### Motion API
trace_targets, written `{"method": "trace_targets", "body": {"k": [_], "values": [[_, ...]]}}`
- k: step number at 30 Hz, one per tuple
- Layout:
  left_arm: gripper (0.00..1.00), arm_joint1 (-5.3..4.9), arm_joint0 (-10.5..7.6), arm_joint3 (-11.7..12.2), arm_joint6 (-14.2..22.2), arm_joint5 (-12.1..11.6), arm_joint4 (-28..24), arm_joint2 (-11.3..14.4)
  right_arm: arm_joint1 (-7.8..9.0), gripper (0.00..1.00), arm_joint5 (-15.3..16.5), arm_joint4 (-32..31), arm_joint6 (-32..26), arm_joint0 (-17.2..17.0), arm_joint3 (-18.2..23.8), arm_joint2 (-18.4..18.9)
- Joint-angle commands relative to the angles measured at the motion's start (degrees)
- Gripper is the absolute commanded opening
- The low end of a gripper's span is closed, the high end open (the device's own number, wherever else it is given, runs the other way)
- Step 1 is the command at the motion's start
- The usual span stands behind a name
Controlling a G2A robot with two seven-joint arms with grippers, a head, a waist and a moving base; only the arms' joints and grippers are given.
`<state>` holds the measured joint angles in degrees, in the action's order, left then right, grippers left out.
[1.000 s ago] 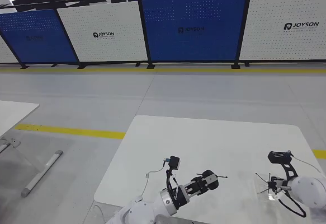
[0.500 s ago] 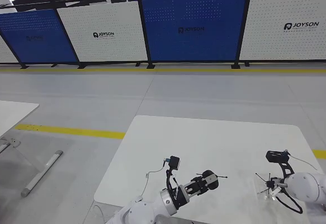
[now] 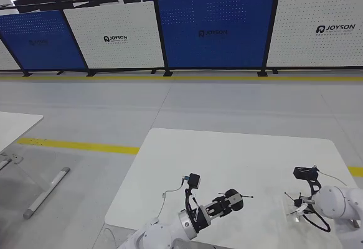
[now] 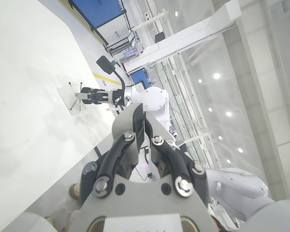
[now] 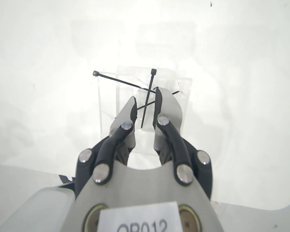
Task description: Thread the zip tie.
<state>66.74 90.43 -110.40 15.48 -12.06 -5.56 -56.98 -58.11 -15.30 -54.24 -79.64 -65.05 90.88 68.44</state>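
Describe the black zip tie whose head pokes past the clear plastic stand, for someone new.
On the white table, at the open right gripper, a clear plastic stand carries three crossed black zip ties. The wanted tie has its square head jutting beyond the stand's edge over bare table; the other ties keep their heads above it.

The left gripper [image 3: 233, 199] hangs level above the table's [image 3: 231, 155] near edge, its fingers [image 4: 137, 121] pressed together on a thin zip tie [image 3: 246, 197]. The right gripper [image 5: 146, 97] tips down toward the table's near right corner, pads parted.
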Motion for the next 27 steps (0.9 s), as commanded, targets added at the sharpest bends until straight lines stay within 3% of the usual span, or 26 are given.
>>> {"method": "trace_targets", "body": {"k": [1,27], "values": [[0.00,0.00,0.00,0.00,0.00,0.00,0.00,0.00,0.10,0.18,-0.70,0.14,0.00,0.45,-0.55,-0.47],[0.00,0.00,0.00,0.00,0.00,0.00,0.00,0.00,1.11,0.12,-3.40,2.48,0.00,4.61,-4.27,-6.26]]}}
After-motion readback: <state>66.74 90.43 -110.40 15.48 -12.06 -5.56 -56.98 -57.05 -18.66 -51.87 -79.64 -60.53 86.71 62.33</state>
